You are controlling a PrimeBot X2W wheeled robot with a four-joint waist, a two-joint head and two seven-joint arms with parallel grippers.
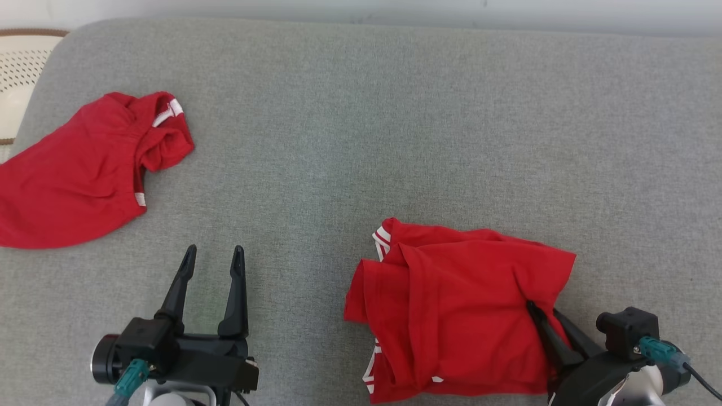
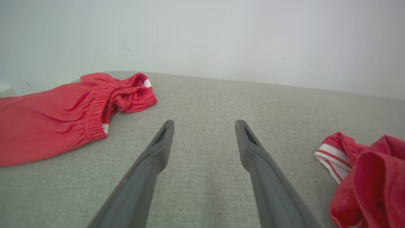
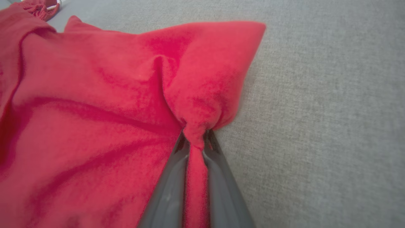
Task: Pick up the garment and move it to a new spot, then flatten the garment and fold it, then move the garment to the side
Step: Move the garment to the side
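While the grey surface [image 1: 361,141] spreads right across the head view, with a pale wall [image 2: 202,31] behind it, two red pieces lie on it, well apart. The garment [image 1: 451,316] is crumpled on the robot's right, near the bottom of that view, folded over itself in loose layers. White-striped trim [image 1: 382,235] peeks out at its upper left corner and again along its lower left edge. Over on the far left, the second garment [image 1: 73,180] sprawls flatter, its gathered elastic waistband [image 2: 104,107] bunched toward the middle. Beyond it, at the upper left corner, a white perforated thing [image 1: 17,73] with a brown rim sits beside the surface's edge. Now the arms. The left gripper [image 1: 214,254] is at lower left over bare grey, fingers spread wide with nothing between them. It sits between the two red pieces and touches neither. And the right gripper [image 1: 542,311], look at that, has its fingers pressed together on the garment's right-hand part, pinching a ridge of red cloth. In the right wrist view the fabric gathers into a tight pucker at the fingertips. A narrow band of it runs down between the two fingers, and a pointed corner of cloth lies just beyond the pinch.
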